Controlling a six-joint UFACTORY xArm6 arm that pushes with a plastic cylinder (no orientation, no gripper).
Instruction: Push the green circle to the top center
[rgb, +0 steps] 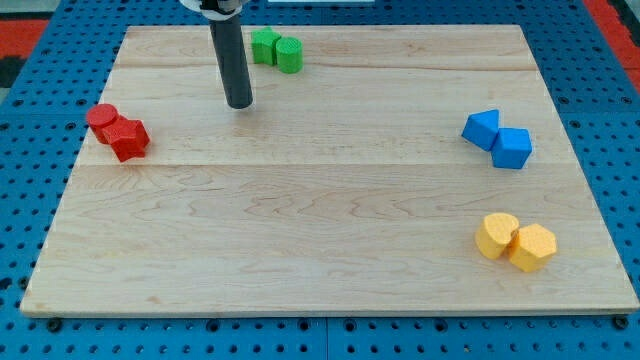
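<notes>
The green circle (289, 55) stands near the view's top edge, left of centre, touching a second green block (265, 45) on its left. My tip (239, 104) rests on the board below and to the left of the green pair, about a block's width away, touching neither.
The wooden board (330, 200) lies on a blue pegboard. A red circle (101, 119) and a red block (129, 139) sit at the view's left. Two blue blocks (481, 129) (512, 148) sit at the right. Two yellow blocks (496, 235) (532, 247) sit at the lower right.
</notes>
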